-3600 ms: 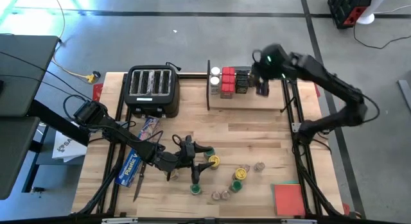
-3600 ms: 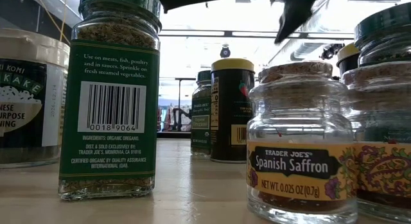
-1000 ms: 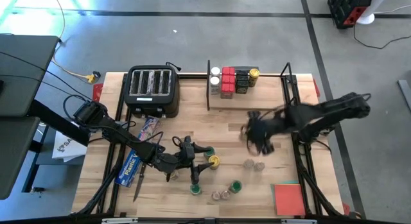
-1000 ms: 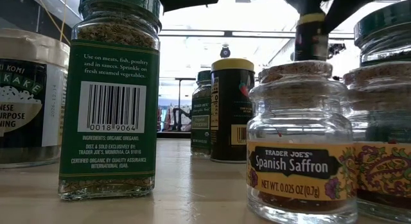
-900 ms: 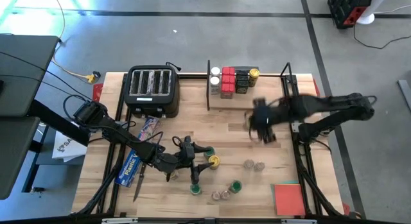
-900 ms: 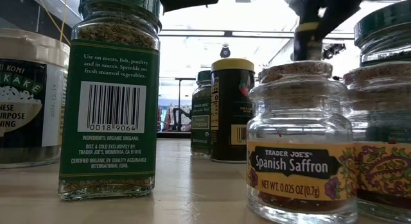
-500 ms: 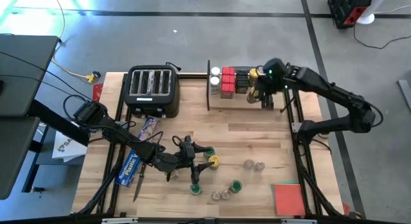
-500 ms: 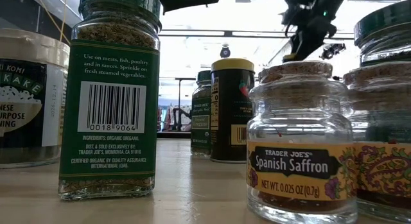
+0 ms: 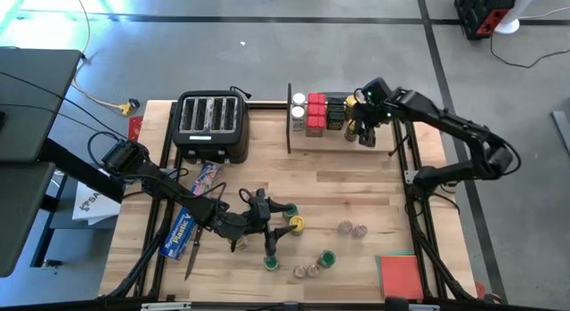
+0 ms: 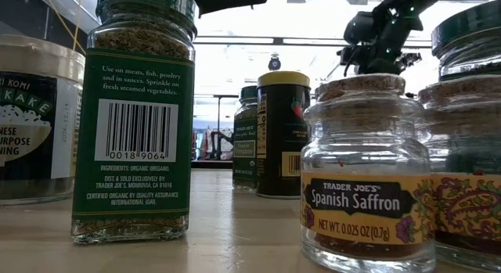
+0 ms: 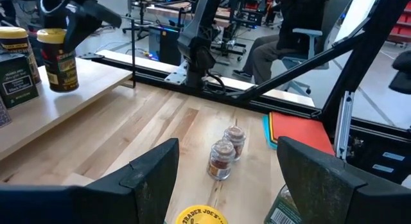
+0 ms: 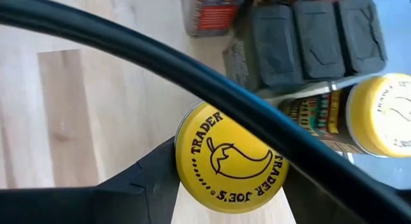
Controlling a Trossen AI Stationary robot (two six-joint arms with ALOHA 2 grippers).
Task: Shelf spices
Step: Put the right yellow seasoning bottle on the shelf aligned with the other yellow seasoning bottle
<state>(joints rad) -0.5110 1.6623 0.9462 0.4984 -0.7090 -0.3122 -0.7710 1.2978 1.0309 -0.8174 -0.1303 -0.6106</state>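
Observation:
The shelf (image 9: 343, 140) stands at the table's far edge and bears white-lidded jars, red tins (image 9: 315, 113), black boxes (image 12: 321, 38) and a yellow-lidded jar (image 12: 385, 115). My right gripper (image 9: 362, 126) reaches over the shelf's right part, opening around another yellow-lidded spice jar (image 12: 231, 156) beside that row. My left gripper (image 9: 283, 225) hovers open near the table's front middle. Its fingers (image 11: 154, 179) are well above a yellow-lidded jar (image 11: 196, 216) without touching it. A green-lidded jar (image 9: 272, 262) stands nearby. My right gripper is opening its two fingers around the yellow-lidded jar's top, just below the lid's rim (image 12: 183, 160). They come at it slanting down from above. The jar (image 11: 58, 57) stays upright at the shelf board; whether its base rests there I cannot tell.
A black toaster (image 9: 212, 124) stands far left, a blue box (image 9: 183, 229) lies under the left arm, and a red pad (image 9: 401, 275) lies front right. Small jars (image 9: 352, 229) and others (image 9: 307, 271) dot the front. A black rod (image 12: 192, 76) crosses the right wrist view. A person sits beyond the table (image 11: 289, 31).
My right gripper has carried the yellow-lidded jar from above the table's right middle toward the far edge, rolled about its own line, and come down over the shelf beside the other yellow-lidded jar. The jar has stayed upright in the hold.

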